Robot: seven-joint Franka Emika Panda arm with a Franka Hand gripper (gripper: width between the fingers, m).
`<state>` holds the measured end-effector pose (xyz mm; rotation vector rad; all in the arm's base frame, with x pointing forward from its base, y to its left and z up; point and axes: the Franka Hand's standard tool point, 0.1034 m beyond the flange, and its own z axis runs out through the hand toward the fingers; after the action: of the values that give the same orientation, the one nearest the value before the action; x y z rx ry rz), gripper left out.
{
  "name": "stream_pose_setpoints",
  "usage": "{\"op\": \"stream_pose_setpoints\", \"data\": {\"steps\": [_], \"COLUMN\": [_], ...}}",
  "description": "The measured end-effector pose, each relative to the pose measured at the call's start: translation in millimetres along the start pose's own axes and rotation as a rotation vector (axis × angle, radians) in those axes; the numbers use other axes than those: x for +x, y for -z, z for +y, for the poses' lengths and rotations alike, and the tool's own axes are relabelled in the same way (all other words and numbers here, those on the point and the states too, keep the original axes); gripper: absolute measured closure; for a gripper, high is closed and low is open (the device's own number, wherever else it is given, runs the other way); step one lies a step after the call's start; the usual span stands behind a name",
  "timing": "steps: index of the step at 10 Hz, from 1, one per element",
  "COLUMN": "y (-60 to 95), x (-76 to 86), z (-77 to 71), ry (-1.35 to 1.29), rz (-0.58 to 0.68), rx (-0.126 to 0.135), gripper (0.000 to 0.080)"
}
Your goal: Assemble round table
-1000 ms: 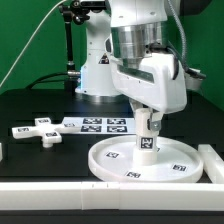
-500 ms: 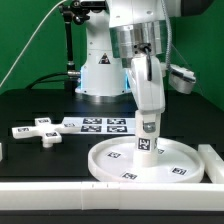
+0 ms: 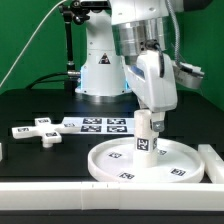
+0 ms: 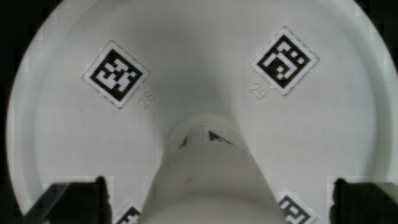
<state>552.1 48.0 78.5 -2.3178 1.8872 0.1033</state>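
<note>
Gripper (image 3: 148, 120) over upright leg (image 3: 147, 146) at disc (image 3: 101, 166) ctr, grip unclear; foot piece (image 3: 35, 130) & marker board (image 3: 98, 124) right together.

Plain green backdrop (image 3: 15, 30) all across the back. The desk (image 3: 30, 105) is matte black, with a long white border wall (image 3: 50, 188) along the near edge and the marker board (image 3: 95, 124) lying flat on it. Lighting's even, no harsh shadows.

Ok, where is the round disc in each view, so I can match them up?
Exterior view: the round disc lies low, toward the exterior view's right, with the leg upright on it.
Wrist view: the round disc fills most of the picture.
Shared landmark: the square tags on the round disc's face.
</note>
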Motion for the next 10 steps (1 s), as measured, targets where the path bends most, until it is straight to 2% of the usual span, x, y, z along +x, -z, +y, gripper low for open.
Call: {"op": "stream_pose_setpoints", "data": {"steps": [4,6,7,8,9,10], "y": [-1.3,2.4,6.8,15.4,31.4,43.5], "x": [0.5,-0.5,-0.1,2.5,12.2,23.1], "z": [1.0,1.3,-0.4,1.2,3.5,1.8], "ry": [0.313,0.566,0.614,0.698,0.754,0.766], "rz": [0.000,0.009,0.010,-0.010,-0.040,-0.044], "rx": [-0.003,-0.024,-0.017,-0.023,-0.029,-0.023], "gripper": [0.0150,0.0150,0.0150,0.0150,0.0150,0.0150]}}
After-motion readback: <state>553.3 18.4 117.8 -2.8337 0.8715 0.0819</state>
